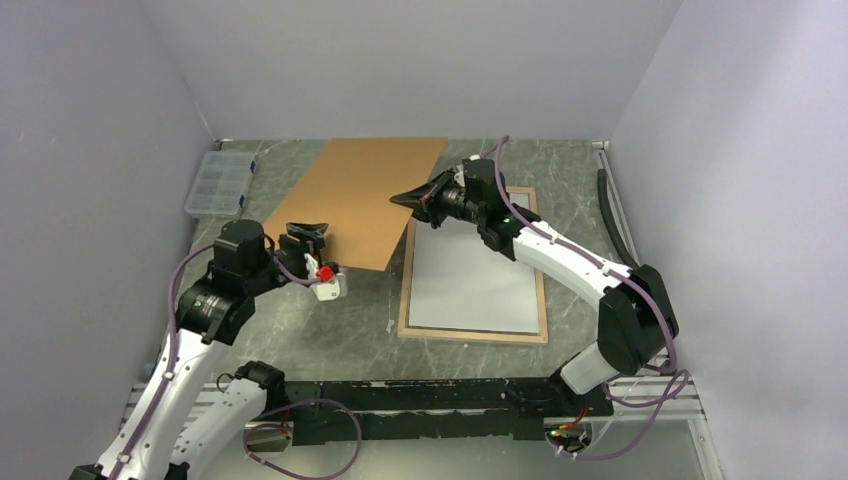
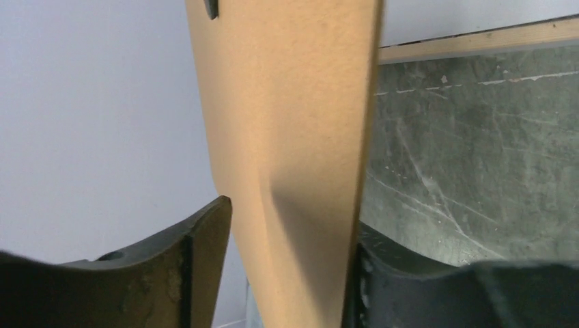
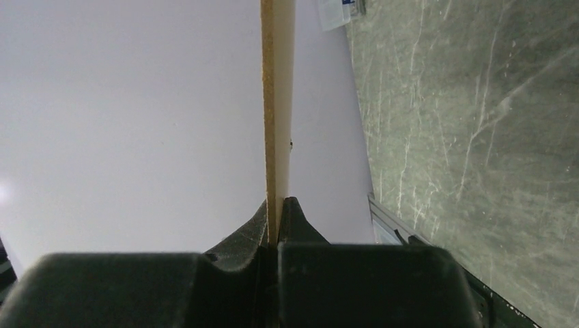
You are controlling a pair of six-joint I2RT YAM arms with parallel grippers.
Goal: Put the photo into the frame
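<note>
The desk is dark and stony, and everything sits on it or hangs over it.

The biggest thing is the brown board. It is up in the air, tilted, over the back left part of the desk. It is not the photo; it is the plain back piece. I think it is held up and off to the side so that the back of the frame is open.

The frame lies flat on the desk, to the right of the board and near the right arm. Its wood rim faces up, so I think its back is on top, ready for something to go in. The inside looks pale and plain.

I cannot see the dark picture of the photo anywhere. The pale sheet in the frame could be the photo lying face down, but I cannot tell.

The right tool pinches the right edge of the board. Its own camera shows the board edge-on, squeezed tight between the two fingers.

The left tool is at the board's near left edge. Its fingers stand apart and the board runs slantwise through the gap, so it seems to steady the board more than grip it.

A small clear box sits at the far left.
</note>
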